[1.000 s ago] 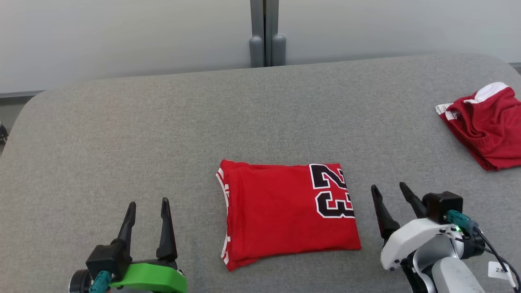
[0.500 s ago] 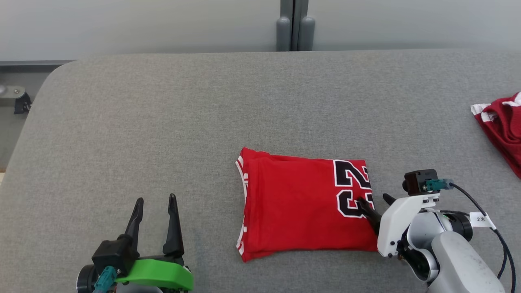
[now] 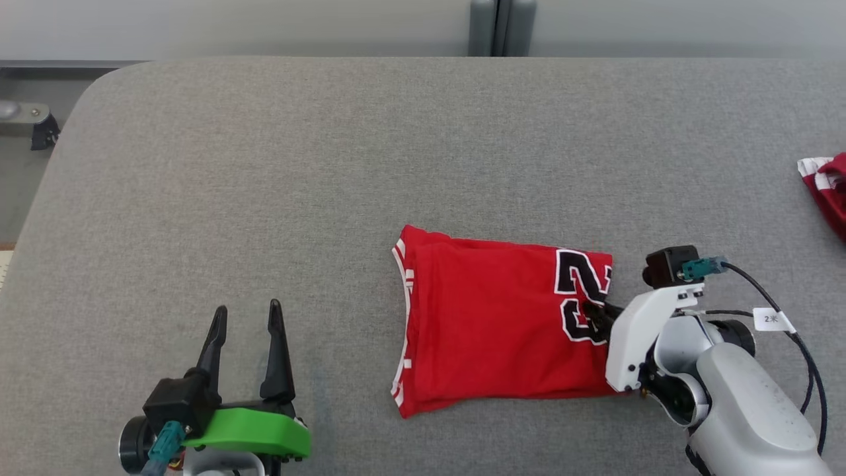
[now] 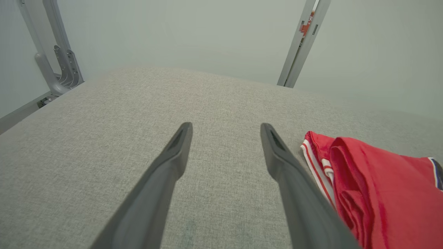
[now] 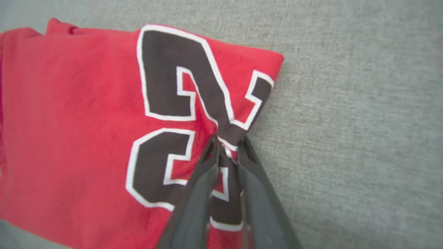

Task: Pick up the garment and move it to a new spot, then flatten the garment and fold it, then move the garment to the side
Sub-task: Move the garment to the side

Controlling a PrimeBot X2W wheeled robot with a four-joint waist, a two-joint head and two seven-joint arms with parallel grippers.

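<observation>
The garment is a red jersey with a black and white number, folded into a flat rectangle on the grey table. My right gripper is at its right edge, shut on a pinch of cloth at the number. In the right wrist view the right gripper has both fingers closed with the garment bunched between them. My left gripper stands open at the lower left, well apart from the jersey. From the left wrist, the left gripper holds nothing, and the garment lies to its right.
Another red and white garment lies at the table's far right edge. Behind the table runs a pale wall with a grey post. The table's rounded far-left corner borders a metal bracket.
The right gripper has moved left onto the jersey's right edge and closed on the cloth. The head camera has shifted, so the whole scene sits further right and higher. The left gripper stays open.
</observation>
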